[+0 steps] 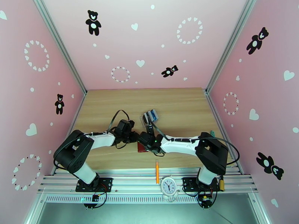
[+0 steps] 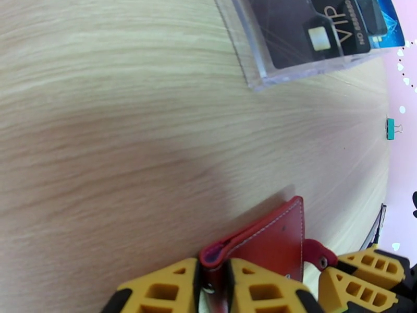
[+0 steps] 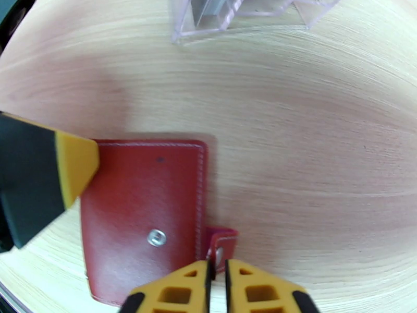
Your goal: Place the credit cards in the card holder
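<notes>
Bright, even light; soft shadows darken the pale wooden surface [image 2: 130, 168] in both wrist views, whose edges bow and blur.

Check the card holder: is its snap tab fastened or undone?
Undone: the tab juts past the edge of the card holder, whose stud is bare.

Left arm [image 1: 101, 139] and right arm [image 1: 179, 143] bend inward; left gripper [image 2: 213, 264] clamped, right gripper [image 3: 217, 264] jaws nearly together
</notes>
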Robot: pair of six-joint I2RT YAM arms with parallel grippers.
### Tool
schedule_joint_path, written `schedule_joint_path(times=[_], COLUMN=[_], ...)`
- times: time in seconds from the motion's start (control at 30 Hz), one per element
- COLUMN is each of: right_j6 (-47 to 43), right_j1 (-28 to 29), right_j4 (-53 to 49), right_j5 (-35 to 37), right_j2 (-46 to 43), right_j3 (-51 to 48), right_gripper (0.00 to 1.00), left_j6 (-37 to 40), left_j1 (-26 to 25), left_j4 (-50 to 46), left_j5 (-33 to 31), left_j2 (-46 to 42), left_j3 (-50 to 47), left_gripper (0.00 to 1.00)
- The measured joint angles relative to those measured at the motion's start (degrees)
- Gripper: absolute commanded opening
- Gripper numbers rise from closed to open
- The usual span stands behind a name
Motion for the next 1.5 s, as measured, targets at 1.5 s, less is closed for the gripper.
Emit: schedule_joint_path(times=[1.5], right_j6=[-0.15], right_j1=[-4.48], right_j4=[-1.29], right_j5=[-0.55], right_j2=[4.11], right_j3=[0.42], right_gripper=[0.23], left_j6=[1.55], left_j1=[-0.04], left_j4=[-0.79], left_j5=[-1.95], left_j2=[-1.38], left_j3=[-0.83], left_gripper=[0.24])
